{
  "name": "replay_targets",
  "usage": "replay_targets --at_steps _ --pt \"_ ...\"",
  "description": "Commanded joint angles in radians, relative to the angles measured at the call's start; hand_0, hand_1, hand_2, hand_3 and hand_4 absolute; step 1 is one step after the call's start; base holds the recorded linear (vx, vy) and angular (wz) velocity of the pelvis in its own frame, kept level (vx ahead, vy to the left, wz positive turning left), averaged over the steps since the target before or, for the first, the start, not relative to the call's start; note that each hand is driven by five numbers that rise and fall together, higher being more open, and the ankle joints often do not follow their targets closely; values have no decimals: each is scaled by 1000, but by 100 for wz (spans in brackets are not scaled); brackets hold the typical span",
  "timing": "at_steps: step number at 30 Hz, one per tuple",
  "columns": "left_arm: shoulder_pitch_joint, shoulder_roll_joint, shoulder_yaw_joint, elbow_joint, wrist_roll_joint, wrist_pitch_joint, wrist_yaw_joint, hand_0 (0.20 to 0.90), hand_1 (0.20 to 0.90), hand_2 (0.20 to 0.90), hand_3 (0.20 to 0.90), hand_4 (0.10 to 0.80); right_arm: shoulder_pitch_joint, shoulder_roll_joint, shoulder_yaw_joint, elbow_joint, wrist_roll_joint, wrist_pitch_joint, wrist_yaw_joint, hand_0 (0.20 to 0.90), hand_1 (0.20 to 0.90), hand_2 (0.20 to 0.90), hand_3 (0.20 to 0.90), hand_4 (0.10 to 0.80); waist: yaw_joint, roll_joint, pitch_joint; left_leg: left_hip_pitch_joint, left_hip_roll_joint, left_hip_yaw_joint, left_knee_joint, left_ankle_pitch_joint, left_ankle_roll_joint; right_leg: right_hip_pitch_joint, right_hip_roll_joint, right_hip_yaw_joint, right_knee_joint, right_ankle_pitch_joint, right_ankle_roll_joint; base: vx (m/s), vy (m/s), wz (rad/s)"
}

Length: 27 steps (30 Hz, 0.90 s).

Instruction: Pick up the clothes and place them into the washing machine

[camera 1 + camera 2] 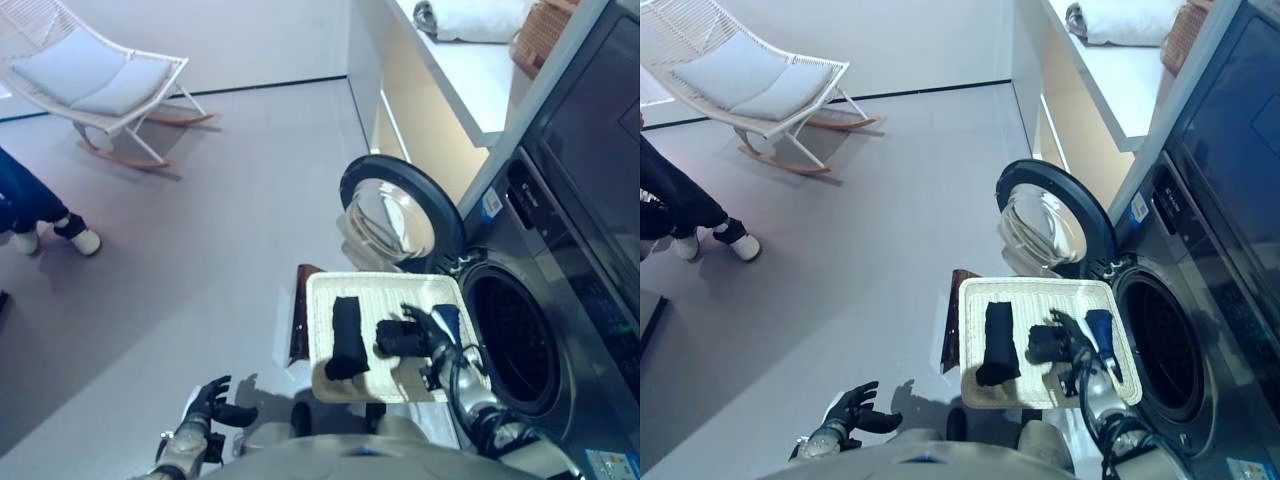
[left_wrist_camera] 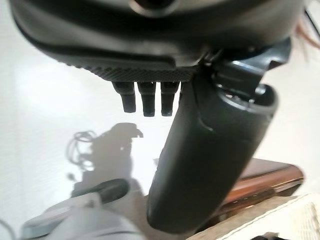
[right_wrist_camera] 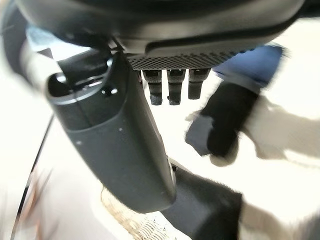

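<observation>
A basket (image 1: 325, 300) sits on a stand (image 1: 200, 250) directly in front of the washing machine (image 1: 560, 300), to the left of its drum opening (image 1: 515, 340). The machine door (image 1: 395, 215) stands open behind the basket. Three garments lie in the basket: a long garment (image 1: 347, 337) at left, a bunched garment (image 1: 395, 338) in the middle, and a third garment (image 1: 1102, 335) at right, nearest the drum opening. A rocking chair (image 1: 95, 75) stands well apart, at far left.
</observation>
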Motion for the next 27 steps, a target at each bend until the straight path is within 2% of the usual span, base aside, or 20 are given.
replay_targets --at_steps 1,6,12,15,19,23,27 --pt "-8 27 6 14 -13 -56 12 900 900 900 900 800 -93 -59 20 -83 -53 -55 -68 900 900 900 900 800 1 -43 -37 -82 -30 -69 15 -3 -9 77 -37 7 -39 -21 76 0 -36 15" --pt "-14 27 12 32 -29 -51 22 900 900 900 900 800 -175 -54 90 -91 -46 -54 -46 900 900 900 900 800 21 -31 -39 -91 -30 -79 -8 10 -14 77 -39 -5 -64 -22 83 5 -10 5" --pt "-5 44 35 36 -58 -47 38 900 900 900 900 800 -282 4 158 -16 -48 -42 -63 900 900 900 900 800 55 -33 -23 -103 -36 -96 -10 10 -10 75 -44 -8 -64 -22 88 -5 14 6" --pt "-19 47 34 29 -83 -53 43 900 900 900 900 800 -328 14 171 31 -48 -33 -80 900 900 900 900 800 67 -33 0 -134 -42 -105 -10 20 -10 50 -49 -15 -64 -12 88 -115 15 8" --pt "-78 50 3 -2 -125 -71 69 900 900 900 900 800 -449 18 191 152 -37 -17 -125 900 900 900 900 800 90 -14 67 -227 -62 -134 -1 49 -10 -39 -60 -32 -49 19 84 -228 37 28" --pt "-118 50 -34 -24 -149 -79 89 900 900 900 900 800 -558 -8 193 243 -18 1 -154 900 900 900 900 800 98 10 122 -290 -76 -150 13 71 -3 -134 -75 -36 40 13 77 -142 76 32" --pt "-138 59 -39 -38 -164 -86 100 900 900 900 900 800 -607 -28 194 264 -11 7 -173 900 900 900 900 800 104 22 145 -323 -79 -146 18 80 -3 -188 -79 -29 83 7 76 -86 81 -1"
